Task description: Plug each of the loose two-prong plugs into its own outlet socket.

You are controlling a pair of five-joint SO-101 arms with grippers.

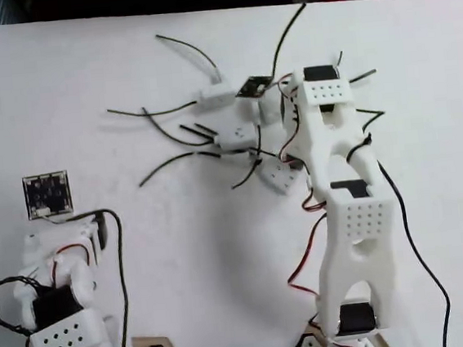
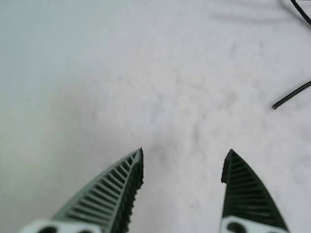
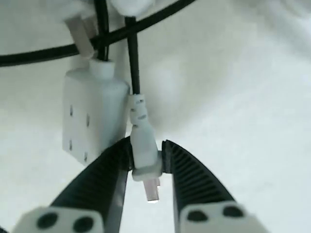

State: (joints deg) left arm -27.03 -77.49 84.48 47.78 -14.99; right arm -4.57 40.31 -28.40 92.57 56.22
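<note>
Right gripper [image 3: 146, 148] is clamped on a white two-prong plug [image 3: 141, 128], pinching its body close to the prong end. In the high view this is in the tangle of plugs and sockets [image 1: 235, 128], upper centre of the frame. The plug's long axis runs along the fingers; its prongs face back toward the wrist and its black cord [image 3: 132, 63] trails away. A white outlet socket block [image 3: 90, 114] lies just beside it, roughly parallel, slots on its broad face. The prongs are not aimed at any slots, so the plug probably needs lifting clear and turning to meet one pair squarely, minding crossed cords. Left gripper [image 2: 185, 151] is spread wide over bare table [image 2: 170, 73], lower left of the high view.
</note>
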